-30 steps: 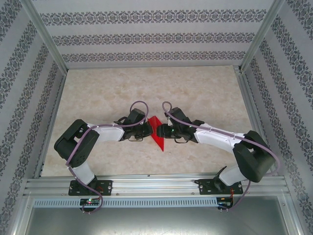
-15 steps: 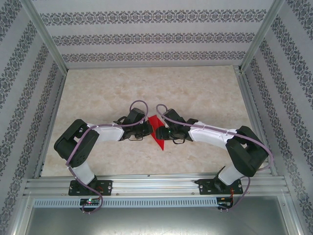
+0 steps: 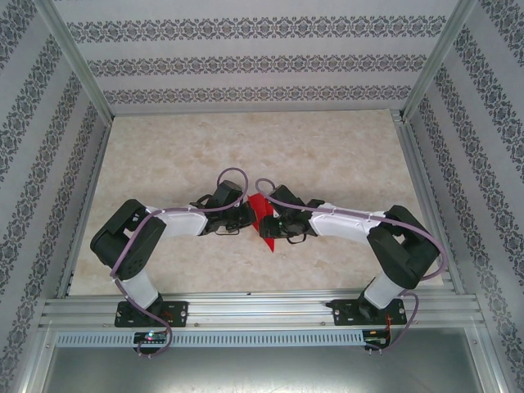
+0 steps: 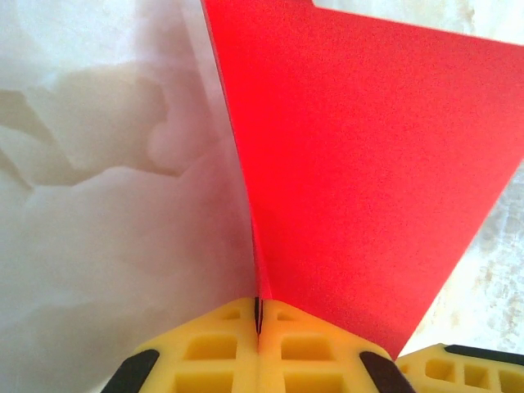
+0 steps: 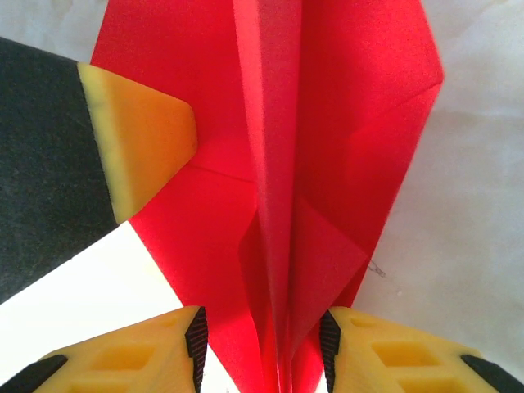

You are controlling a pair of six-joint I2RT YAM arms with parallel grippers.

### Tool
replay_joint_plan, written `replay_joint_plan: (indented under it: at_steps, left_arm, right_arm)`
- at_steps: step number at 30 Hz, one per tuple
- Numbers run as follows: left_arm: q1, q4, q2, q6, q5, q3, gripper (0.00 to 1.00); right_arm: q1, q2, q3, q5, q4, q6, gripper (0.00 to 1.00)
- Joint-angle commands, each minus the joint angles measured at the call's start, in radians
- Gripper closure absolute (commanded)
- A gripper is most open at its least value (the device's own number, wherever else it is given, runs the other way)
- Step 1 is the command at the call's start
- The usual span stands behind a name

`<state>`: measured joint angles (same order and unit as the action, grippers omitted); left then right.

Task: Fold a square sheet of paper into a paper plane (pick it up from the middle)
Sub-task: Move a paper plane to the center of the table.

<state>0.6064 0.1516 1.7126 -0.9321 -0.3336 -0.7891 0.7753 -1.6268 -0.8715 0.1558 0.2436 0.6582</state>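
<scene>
The red paper [image 3: 259,206], folded into a pointed dart shape with sharp creases, sits mid-table between both arms. My left gripper [image 4: 259,315] is shut on one thin edge of the paper [image 4: 360,164], which rises as a broad red flap above the yellow fingers. My right gripper [image 5: 262,348] is open, its two pads standing either side of the raised centre ridge of the paper [image 5: 274,164] with gaps left. The left gripper's yellow fingertip [image 5: 143,139] shows at the upper left of the right wrist view. From above, the left gripper [image 3: 248,218] and right gripper [image 3: 266,228] nearly meet over the paper.
The marble-patterned table [image 3: 327,155] stretches bare behind the arms. Aluminium frame posts and patterned walls enclose it on three sides. A metal rail [image 3: 262,307] carries both arm bases at the near edge.
My right arm has lowered its gripper over the paper. The left arm and its grip have stayed put.
</scene>
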Motion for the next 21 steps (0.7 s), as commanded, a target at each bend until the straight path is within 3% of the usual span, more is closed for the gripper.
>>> replay_joint_plan:
  at_steps: [1,12,18,21]
  left_arm:
    - [-0.010,0.022,-0.005,0.002,-0.006,0.000,1.00]
    - [-0.010,0.020,-0.008,0.003,-0.006,0.002,1.00]
    - [-0.011,0.016,-0.013,0.004,-0.002,0.004,1.00]
    - [-0.011,0.007,-0.019,0.006,0.002,0.000,1.00]
  right_arm:
    - [0.009,-0.020,-0.027,0.026,-0.024,-0.009,0.58]
    - [0.014,-0.066,-0.074,-0.070,0.014,0.007,0.72]
    - [0.016,-0.090,-0.086,-0.072,0.008,0.011,0.76]
    - [0.019,-0.096,-0.091,-0.074,0.012,0.010,0.83]
